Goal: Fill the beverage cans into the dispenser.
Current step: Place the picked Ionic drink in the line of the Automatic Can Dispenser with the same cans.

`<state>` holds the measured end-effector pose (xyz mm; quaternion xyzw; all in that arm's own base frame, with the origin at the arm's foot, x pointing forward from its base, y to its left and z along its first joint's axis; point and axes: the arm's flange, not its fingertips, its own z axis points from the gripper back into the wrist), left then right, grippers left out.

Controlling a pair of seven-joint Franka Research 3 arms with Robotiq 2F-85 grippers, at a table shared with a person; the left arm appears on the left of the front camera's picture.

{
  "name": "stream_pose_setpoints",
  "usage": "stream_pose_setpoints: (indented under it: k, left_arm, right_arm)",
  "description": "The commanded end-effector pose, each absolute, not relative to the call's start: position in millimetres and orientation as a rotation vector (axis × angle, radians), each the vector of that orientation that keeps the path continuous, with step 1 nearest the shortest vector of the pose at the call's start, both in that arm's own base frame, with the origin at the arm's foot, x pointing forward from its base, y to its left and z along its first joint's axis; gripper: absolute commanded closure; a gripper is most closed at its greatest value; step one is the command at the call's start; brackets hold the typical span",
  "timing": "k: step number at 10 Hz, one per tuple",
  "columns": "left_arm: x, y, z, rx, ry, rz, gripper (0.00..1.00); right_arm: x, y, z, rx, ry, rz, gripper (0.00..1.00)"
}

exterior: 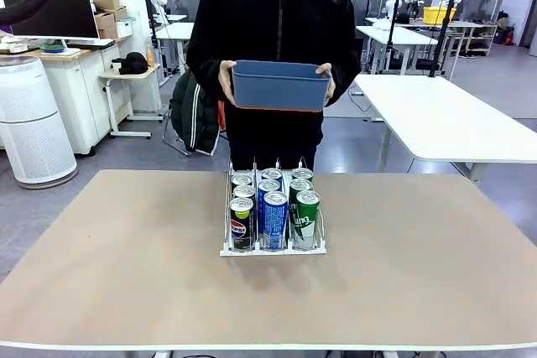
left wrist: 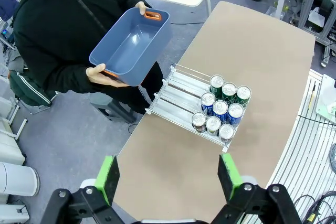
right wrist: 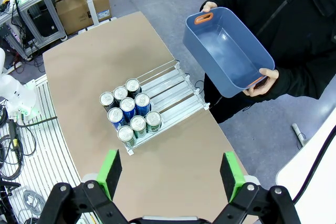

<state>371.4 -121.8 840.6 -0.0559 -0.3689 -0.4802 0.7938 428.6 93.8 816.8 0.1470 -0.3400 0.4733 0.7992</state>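
1. The left gripper (left wrist: 169, 179) has a black body, visible bolt heads and bright green pads (left wrist: 108, 178).
2. The right gripper (right wrist: 170, 174) looks the same: black frame, green pads (right wrist: 231, 176).
3. The person (exterior: 277, 35) wears a black zipped fleece jacket with long sleeves.

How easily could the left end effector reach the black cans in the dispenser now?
Probably yes. The left end effector hangs open above the table, and nothing lies between it and the black cans in the dispenser. The person holds the blue tub off the table, out of the way.
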Motion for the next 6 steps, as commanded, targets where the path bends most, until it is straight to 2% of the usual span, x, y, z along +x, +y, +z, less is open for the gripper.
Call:
stream_pose_setpoints:
  k: [1,6]
  left_arm:
    - [369.6,-120.1,840.3,-0.119,-0.795,-1.031,0.00]
    - [369.6,-120.1,840.3,-0.119,-0.795,-1.031,0.00]
  right_arm:
    - [427.8,94.0,815.9,0.327,-0.730,1.008,0.00]
    - [427.8,94.0,815.9,0.327,-0.730,1.008,0.00]
